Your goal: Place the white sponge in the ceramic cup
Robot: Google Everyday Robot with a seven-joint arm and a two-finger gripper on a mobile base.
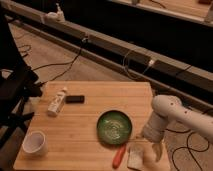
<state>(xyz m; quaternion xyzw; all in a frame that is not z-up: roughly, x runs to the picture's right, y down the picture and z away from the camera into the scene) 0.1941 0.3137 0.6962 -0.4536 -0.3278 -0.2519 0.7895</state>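
The white sponge (135, 157) lies flat near the front edge of the wooden table (85, 125), just right of the orange carrot-like thing (119, 156). The ceramic cup (35, 142) stands upright at the table's front left corner, far from the sponge. My gripper (151, 148) hangs from the white arm (167, 112) at the table's right side, low over the front right corner, right beside the sponge on its right.
A green plate (115, 126) sits just behind the sponge and carrot. A white bottle (56, 102) and a small black object (75, 99) lie at the back left. Cables run over the floor behind the table.
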